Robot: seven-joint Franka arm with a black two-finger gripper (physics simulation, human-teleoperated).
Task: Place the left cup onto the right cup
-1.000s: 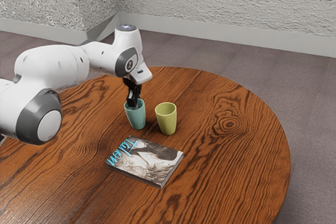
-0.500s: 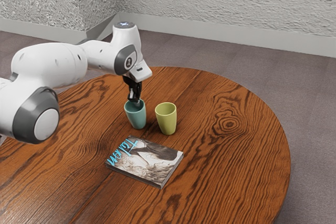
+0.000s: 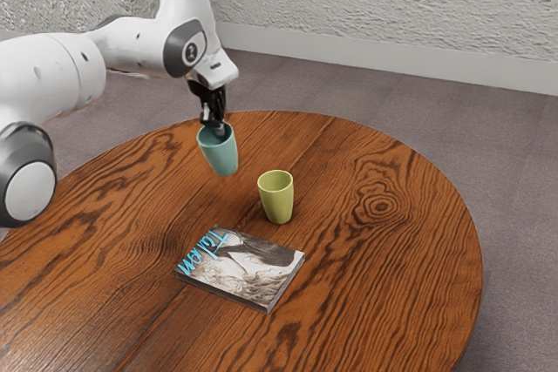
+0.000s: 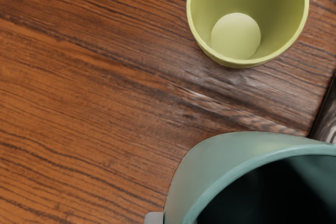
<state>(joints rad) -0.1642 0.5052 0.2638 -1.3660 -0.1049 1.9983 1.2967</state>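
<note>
A teal cup [image 3: 219,150] hangs in the air above the round wooden table [image 3: 384,285], slightly tilted, with my gripper [image 3: 212,121] shut on its rim. The yellow-green cup [image 3: 276,195] stands upright on the table, lower and toward the exterior view's right of the teal cup. In the wrist view the teal cup's rim and dark inside [image 4: 252,182] sit just under my hand, and the yellow-green cup [image 4: 247,17] shows its open mouth on the wood beyond it.
A magazine [image 3: 240,267] lies flat on the table in front of the cups, toward the near edge. The table's far edge curves behind my hand. A grey carpeted floor [image 3: 488,137] and textured wall surround the table.
My gripper has lifted the teal cup off the table and carried it up and slightly toward the exterior view's left. The yellow-green cup and magazine have not moved.
</note>
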